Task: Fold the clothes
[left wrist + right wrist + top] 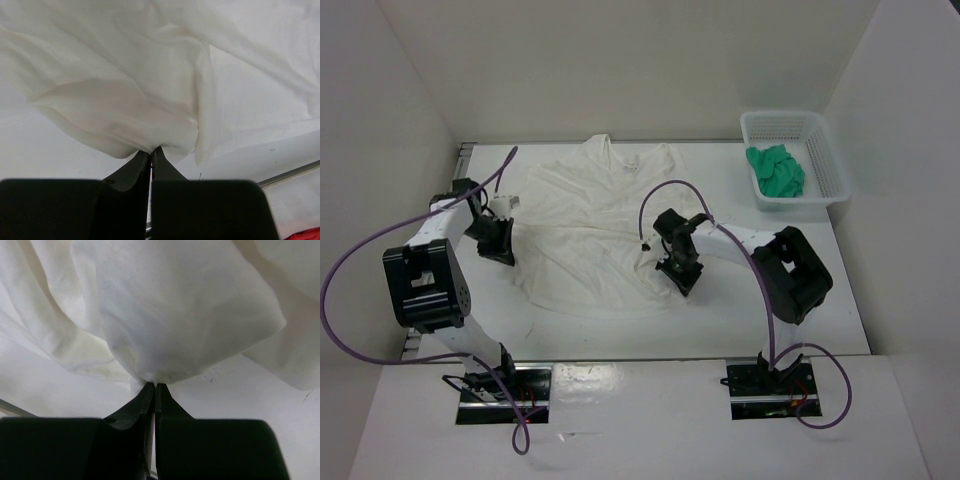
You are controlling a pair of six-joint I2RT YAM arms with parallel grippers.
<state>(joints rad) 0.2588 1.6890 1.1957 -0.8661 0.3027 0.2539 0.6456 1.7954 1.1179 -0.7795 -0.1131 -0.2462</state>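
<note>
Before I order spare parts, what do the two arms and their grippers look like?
The left arm and right arm have white links with boxy black joint housings. A thin purple cable loops along each. The left gripper and right gripper are black, tapering to narrow tips.

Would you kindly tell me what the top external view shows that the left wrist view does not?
Only the top external view shows the right pincer at the near right edge of the white garment, plus the basket holding a green cloth. Only the left wrist view shows, close up, a bunched fold clamped in the shut left pincer. Both show that garment, that pincer and the table.
</note>
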